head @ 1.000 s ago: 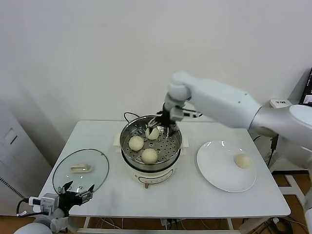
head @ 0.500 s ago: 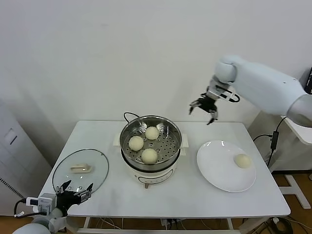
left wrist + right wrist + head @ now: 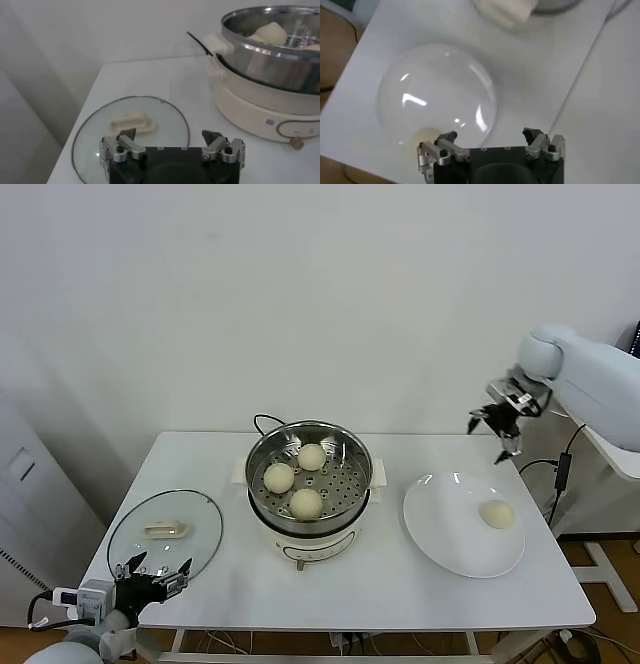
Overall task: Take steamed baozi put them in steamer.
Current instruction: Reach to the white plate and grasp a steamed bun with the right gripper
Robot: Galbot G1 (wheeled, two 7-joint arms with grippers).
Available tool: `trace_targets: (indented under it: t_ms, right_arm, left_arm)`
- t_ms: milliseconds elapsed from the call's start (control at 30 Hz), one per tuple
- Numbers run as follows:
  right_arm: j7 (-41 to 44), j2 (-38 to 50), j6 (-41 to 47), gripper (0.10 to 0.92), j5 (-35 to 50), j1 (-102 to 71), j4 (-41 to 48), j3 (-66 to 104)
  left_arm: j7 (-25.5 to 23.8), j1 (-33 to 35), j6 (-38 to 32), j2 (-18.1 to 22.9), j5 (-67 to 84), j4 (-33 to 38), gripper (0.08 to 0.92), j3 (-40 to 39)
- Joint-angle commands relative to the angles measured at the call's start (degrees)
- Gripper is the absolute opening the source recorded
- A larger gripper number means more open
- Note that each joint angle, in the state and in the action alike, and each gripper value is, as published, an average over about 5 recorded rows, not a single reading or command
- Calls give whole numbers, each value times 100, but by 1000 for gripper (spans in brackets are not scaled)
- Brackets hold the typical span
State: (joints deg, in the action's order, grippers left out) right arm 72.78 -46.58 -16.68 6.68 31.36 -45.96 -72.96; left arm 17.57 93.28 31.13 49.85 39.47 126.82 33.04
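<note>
Three smooth cream-white steamed baozi (image 3: 298, 478) sit apart on the perforated floor of the shiny round steamer (image 3: 352, 445) at frame centre, atop its cream cooker base. A fourth bun (image 3: 497, 513) lies alone at lower right, well apart.

Lid (image 3: 165, 534) left – steamer (image 3: 310, 474) centre – plate (image 3: 450, 534) right.

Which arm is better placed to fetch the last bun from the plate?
Right. The right gripper hangs open above the plate holding the last baozi; the left gripper sits by the lid.
</note>
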Motion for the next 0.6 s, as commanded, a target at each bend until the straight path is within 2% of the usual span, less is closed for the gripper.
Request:
trace_targets:
  t_ms: [33,600]
  right_arm:
    - [-69,414,420,823,-357,-973,354,737]
    - [-468,-60,-5,823,-1385,-2335,1305,2157]
  left_arm:
    - [5,-8,17,-14,1,13,823,-14]
    - [19,-32,48,-24,-3,36,823,-62]
